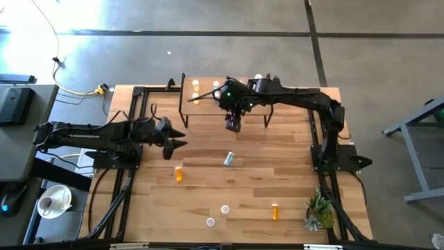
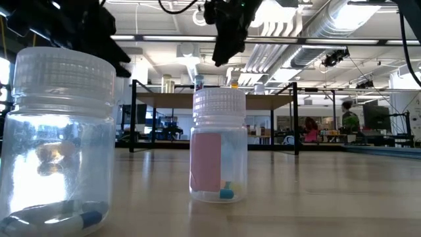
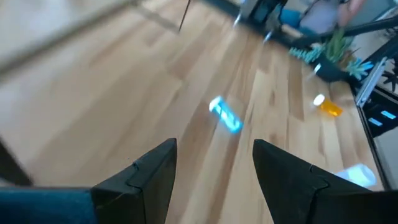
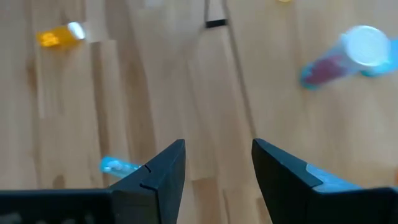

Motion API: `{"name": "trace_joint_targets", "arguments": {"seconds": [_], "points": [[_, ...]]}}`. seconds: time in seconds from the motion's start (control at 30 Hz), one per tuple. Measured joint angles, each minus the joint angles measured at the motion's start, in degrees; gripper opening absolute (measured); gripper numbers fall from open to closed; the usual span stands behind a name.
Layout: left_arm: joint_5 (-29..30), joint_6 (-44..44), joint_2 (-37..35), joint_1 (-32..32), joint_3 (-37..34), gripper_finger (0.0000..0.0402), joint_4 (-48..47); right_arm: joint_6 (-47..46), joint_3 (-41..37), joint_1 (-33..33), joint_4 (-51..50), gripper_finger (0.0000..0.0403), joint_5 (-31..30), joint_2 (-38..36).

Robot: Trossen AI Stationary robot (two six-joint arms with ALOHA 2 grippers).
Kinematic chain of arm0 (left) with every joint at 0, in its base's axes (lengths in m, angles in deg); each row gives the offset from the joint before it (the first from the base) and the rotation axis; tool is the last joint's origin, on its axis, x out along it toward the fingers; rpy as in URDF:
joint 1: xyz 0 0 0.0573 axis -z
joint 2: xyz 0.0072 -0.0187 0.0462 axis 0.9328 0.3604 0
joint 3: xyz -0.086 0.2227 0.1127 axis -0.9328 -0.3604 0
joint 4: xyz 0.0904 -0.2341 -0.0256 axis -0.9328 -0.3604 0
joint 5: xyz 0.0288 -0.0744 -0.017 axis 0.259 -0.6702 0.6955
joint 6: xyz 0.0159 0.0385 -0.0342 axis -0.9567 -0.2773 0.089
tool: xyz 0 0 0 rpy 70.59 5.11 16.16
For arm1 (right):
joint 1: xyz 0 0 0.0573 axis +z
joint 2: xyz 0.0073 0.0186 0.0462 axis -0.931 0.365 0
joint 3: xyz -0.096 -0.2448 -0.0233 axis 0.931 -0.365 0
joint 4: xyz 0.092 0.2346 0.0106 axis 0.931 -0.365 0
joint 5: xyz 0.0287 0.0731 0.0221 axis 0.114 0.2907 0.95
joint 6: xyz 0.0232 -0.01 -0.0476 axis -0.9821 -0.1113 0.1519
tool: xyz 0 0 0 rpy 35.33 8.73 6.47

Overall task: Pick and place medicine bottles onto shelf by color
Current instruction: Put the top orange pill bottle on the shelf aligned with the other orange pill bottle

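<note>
Several medicine bottles [image 1: 196, 86] already stand on the shelf [image 1: 187, 104]; five more (two orange [image 1: 179, 173], three pale) lie scattered on the table [image 1: 277, 160]. The left gripper [image 1: 179, 138] and right gripper [image 1: 232, 125] hang open, empty.

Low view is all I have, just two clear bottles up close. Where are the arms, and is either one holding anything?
Observer: The right gripper hovers just in front of the shelf, fingers open and empty.
Operator: And the left?
Observer: The left gripper hangs over the left half of the table, fingers open, empty too.
Operator: Any bottle near them?
Observer: A blue bottle lies on its side mid-table, nearer the right gripper.
</note>
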Motion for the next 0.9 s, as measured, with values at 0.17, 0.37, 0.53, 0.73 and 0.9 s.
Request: {"name": "trace_joint_targets", "arguments": {"seconds": [0.17, 0.37, 0.53, 0.73, 0.9], "points": [[0.0, 7.3, 0.0, 2.7, 0.0, 0.0200, -3.1, 0.5, 0.0, 1.5, -0.1, 0.0177, -0.3, 0.0], [-1.5, 10.9, 0.0, 7.6, 2.4, 0.0200, -2.7, 0.5, 0.0, 1.7, -0.5, 0.0177, -0.6, 0.0], [-1.5, 14.3, 0.0, 10.8, 7.5, 0.0200, -4.7, 0.5, -0.1, 1.6, -3.1, 0.0177, -5.9, -0.2], [2.2, 18.0, 2.7, 12.5, 16.2, 0.0200, -15.0, 0.3, -0.1, 1.5, -7.7, 0.0177, -18.9, -0.7], [4.9, 22.3, 7.3, 13.4, 22.6, 0.0200, -25.4, 0.3, -0.1, 1.1, -8.7, 0.0177, -22.8, -0.7]]}}
